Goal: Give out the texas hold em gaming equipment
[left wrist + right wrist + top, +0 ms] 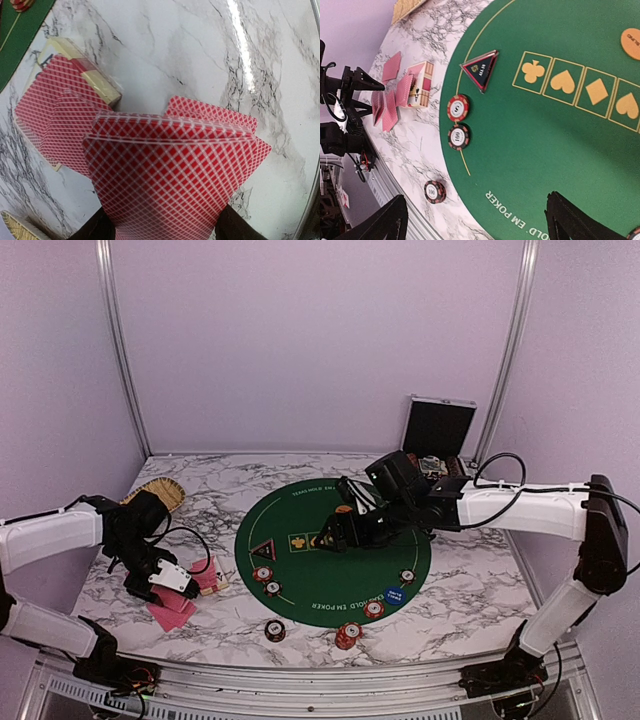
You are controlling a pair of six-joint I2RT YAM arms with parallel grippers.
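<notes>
Closest, two striped poker chips [275,630] sit on the marble table [470,590] by the near edge of the green mat [330,585]. At left, the left gripper [162,585] pinches a fan of red-backed playing cards [170,170] (more lie by a card box [95,82]). Farther in, the right gripper [480,220] hangs wide open and empty above the mat, near the black triangular marker [481,70]. A silver case [438,425] stands at the back.
</notes>
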